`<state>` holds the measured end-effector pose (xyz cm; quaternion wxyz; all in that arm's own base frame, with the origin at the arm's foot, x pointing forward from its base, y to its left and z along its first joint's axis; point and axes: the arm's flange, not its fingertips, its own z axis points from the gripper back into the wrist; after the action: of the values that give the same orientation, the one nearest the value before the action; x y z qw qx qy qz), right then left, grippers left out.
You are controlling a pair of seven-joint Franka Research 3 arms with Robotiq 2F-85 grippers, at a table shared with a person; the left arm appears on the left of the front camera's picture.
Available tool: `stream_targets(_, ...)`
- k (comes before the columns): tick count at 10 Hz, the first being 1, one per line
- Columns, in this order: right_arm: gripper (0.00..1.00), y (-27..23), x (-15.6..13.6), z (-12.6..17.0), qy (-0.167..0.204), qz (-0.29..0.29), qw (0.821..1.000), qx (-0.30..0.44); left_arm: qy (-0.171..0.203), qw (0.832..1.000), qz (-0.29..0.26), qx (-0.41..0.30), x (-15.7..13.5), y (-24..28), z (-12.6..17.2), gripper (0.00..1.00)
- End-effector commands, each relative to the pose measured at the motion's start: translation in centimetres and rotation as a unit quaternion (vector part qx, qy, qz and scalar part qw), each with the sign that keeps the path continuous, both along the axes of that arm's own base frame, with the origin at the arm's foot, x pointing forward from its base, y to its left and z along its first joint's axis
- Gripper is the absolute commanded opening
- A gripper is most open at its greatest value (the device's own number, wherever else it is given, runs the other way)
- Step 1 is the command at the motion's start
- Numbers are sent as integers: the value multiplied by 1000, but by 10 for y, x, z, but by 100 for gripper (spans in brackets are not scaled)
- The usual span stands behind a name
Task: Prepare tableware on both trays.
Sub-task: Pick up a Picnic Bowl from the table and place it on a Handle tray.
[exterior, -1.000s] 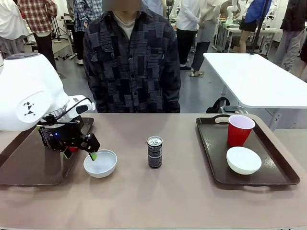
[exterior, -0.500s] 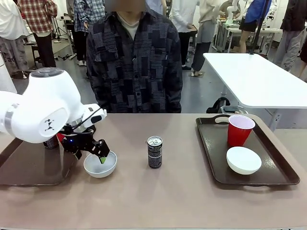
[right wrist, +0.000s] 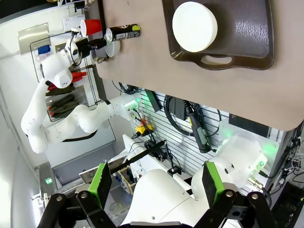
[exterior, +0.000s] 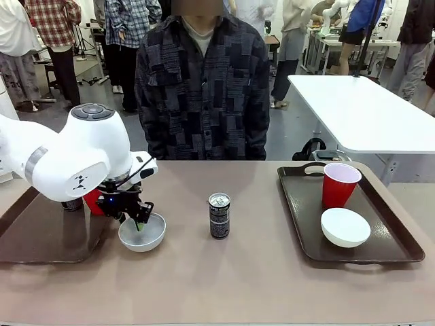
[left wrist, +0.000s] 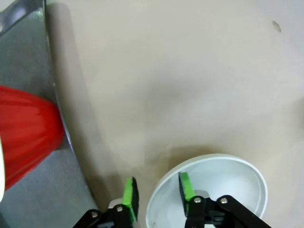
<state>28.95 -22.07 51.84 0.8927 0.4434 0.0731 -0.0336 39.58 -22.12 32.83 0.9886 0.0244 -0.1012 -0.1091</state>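
My left gripper (exterior: 139,221) hangs over the far-left rim of a small white bowl (exterior: 144,234) that sits on the table just right of the left tray (exterior: 37,234). In the left wrist view the jaws (left wrist: 156,194) stand half closed astride the bowl (left wrist: 223,185) rim, one green pad inside and one outside, each with a small gap to the rim. A red cup (exterior: 92,203) and a dark can (exterior: 71,204) stand on the left tray, partly hidden by my arm. Another can (exterior: 219,216) stands mid-table. The right tray (exterior: 387,238) holds a red cup (exterior: 338,184) and a white bowl (exterior: 345,226). My right gripper (right wrist: 156,186) is open and empty, high above the table.
A person (exterior: 202,88) stands at the far edge of the table, hands out of sight. The right tray's loop handle (exterior: 314,166) points toward the person. Bare tabletop (exterior: 258,272) lies between the trays and along the near edge.
My left arm has swung right and turned over the bowl. Its jaws have narrowed from wide open to half closed around the bowl's rim. The bowl has stayed in place.
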Motion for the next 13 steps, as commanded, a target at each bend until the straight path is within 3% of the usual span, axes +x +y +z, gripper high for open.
stream_targets(1,100,1,-1,0,3,-2,1000,1,-8,999,32,15,2,-10,-1,0)
stream_targets(2,100,1,-1,0,3,-2,1000,1,-7,999,35,13,2,-8,2,10)
stream_targets(3,100,1,-1,0,3,-2,1000,1,-3,999,37,13,0,-6,5,1)
stream_targets(9,100,1,-1,0,3,-2,1000,1,15,998,64,-12,-10,10,39,0)
stream_targets(11,100,1,-1,0,3,-2,1000,1,44,997,54,-37,-43,17,82,0)
stream_targets(13,100,1,-1,0,3,-2,1000,1,17,997,48,-56,-70,37,129,0)
